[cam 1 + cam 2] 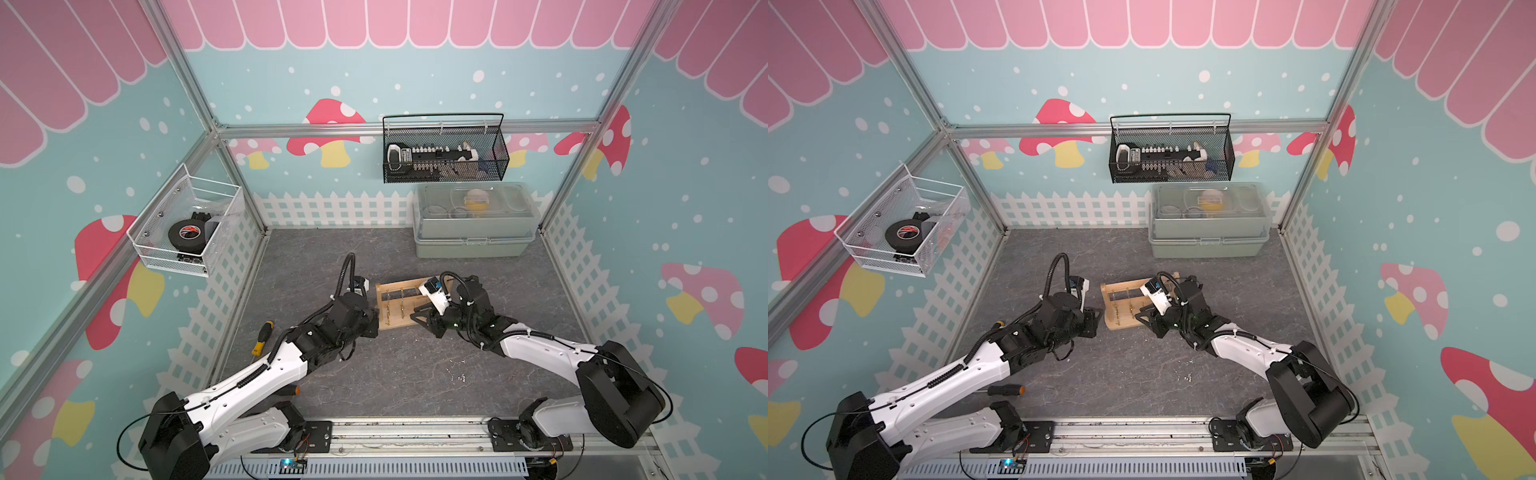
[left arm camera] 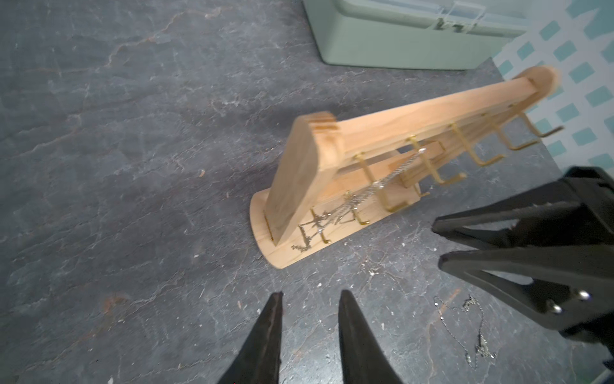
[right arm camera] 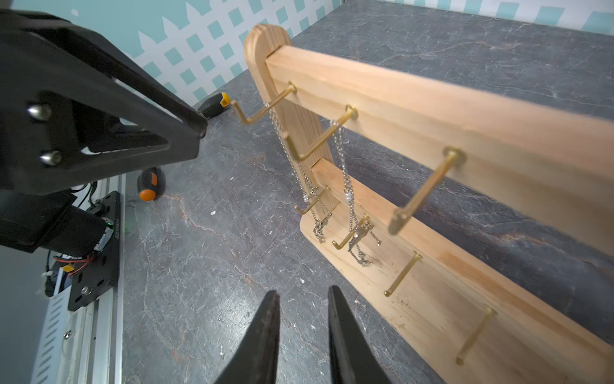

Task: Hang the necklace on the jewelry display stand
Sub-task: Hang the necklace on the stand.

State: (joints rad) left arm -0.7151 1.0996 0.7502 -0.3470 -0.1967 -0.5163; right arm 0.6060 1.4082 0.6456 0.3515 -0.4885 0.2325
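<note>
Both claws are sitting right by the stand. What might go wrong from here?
The hung chains droop across the lower hooks; the left claw or right claw may snag them. A loose chain on the mat is thin, hard to pinch. The stand looks light; a nudge may tip it.

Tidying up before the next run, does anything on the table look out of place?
Yes: a thin silver chain lies loose on the grey mat, off the light wooden jewelry stand, whose gold hooks carry two other chains.
</note>
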